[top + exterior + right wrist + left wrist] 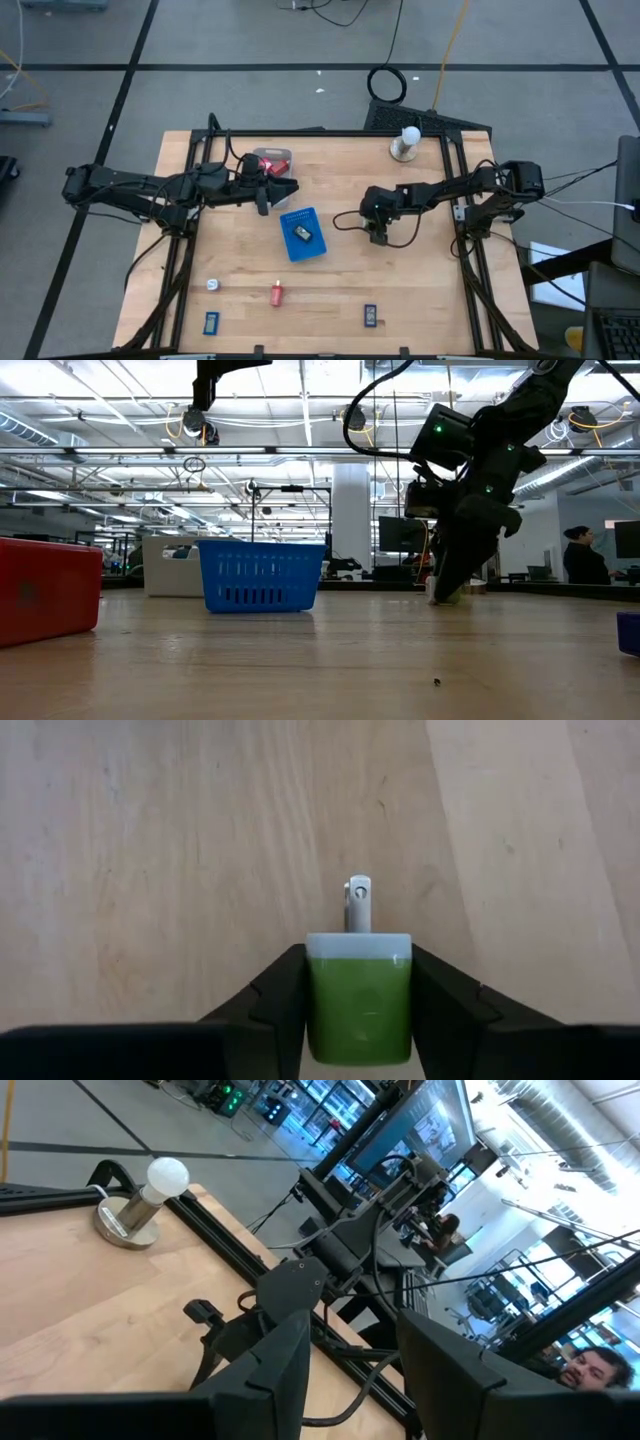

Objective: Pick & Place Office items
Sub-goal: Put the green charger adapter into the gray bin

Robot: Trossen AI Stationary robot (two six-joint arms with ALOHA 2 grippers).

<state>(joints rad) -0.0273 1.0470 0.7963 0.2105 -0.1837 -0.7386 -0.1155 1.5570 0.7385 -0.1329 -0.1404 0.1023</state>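
The right gripper (358, 1010), low on the table (430, 290) right of the blue basket (303, 234), has its fingers clamped on a green plug adapter (358, 1005) by its smooth sides, so it could slip during lifting, while the left gripper (283, 187) waits partly open by the red item (276, 163)

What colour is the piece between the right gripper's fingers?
Green, with a white band and metal prong at its tip; right gripper closed on it. Right wrist view shows it best.

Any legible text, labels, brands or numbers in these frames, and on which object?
None can be read.
Green item between the right gripper's fingers: no print visible.
Small blue items near the table's front edge: markings too small.
Screens in the room behind: too blurred.
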